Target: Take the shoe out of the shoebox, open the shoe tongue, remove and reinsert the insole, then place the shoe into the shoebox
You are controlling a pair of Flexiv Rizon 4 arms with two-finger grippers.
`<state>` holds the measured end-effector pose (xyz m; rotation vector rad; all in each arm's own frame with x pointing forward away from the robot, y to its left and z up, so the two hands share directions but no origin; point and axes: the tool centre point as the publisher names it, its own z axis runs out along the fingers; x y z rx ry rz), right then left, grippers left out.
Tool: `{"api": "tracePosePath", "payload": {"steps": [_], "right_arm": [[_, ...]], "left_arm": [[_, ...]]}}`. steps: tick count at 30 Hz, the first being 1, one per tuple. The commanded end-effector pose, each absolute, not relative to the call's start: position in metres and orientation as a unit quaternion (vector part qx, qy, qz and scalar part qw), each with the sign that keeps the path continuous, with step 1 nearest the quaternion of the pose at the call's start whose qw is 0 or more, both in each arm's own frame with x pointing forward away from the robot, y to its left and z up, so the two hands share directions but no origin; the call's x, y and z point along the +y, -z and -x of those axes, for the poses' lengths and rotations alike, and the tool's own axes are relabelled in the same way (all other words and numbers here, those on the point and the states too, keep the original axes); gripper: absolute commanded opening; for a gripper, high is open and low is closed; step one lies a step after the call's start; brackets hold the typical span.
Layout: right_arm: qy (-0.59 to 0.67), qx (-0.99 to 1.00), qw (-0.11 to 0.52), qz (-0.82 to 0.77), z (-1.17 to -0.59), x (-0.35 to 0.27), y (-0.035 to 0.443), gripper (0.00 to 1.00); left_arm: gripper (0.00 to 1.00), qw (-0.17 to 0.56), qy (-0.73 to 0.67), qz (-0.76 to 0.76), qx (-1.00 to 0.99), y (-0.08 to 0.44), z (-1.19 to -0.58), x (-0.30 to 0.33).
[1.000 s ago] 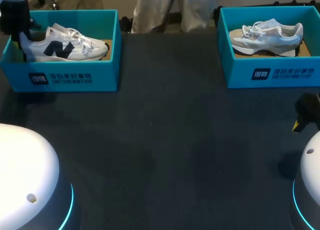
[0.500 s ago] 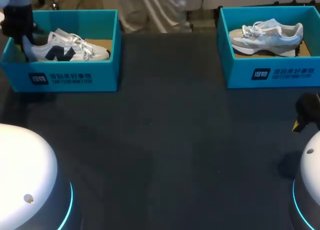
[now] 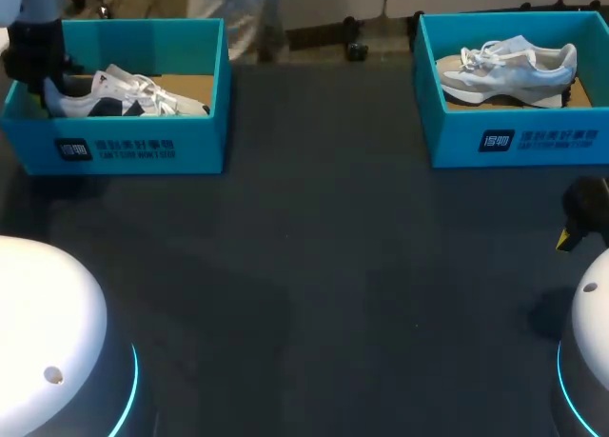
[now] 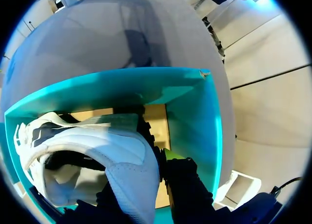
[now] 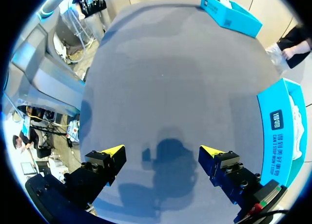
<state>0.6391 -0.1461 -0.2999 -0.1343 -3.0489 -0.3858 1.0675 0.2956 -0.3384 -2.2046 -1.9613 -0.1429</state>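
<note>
A white shoe with a dark side mark (image 3: 124,94) lies low inside the left teal shoebox (image 3: 133,149), toe toward the box's right end. My left gripper (image 3: 43,83) reaches into the box's left end and is shut on the shoe's heel. In the left wrist view the heel collar of the shoe (image 4: 131,170) sits pinched between the fingers of my left gripper (image 4: 146,180), one yellow tip showing, with the box wall (image 4: 192,112) just beside it. My right gripper (image 3: 571,229) hangs at the table's right edge; in its own view the right gripper (image 5: 163,153) stands open and empty over bare table.
A second teal shoebox (image 3: 533,142) at the back right holds a grey-and-white shoe (image 3: 509,68); the same box (image 5: 282,131) shows beside my right gripper. The dark table between the boxes is bare. White robot bases (image 3: 48,332) fill the front corners.
My left gripper has lowered the white shoe, which now sits deeper in the left box. The right arm has not moved.
</note>
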Motion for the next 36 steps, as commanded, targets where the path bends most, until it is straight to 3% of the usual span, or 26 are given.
{"api": "tracePosePath", "payload": {"steps": [1, 36], "right_arm": [[0.125, -0.991, 0.031, 0.043, -0.638, -0.146, 0.300, 1.00], [0.125, -0.991, 0.031, 0.043, -0.638, -0.146, 0.300, 1.00]], "left_arm": [[0.00, 0.097, 0.048, 0.741, -0.662, 0.341, -1.070, 0.297], [0.00, 0.102, 0.033, 0.751, -0.652, 0.374, -1.072, 0.292]]}}
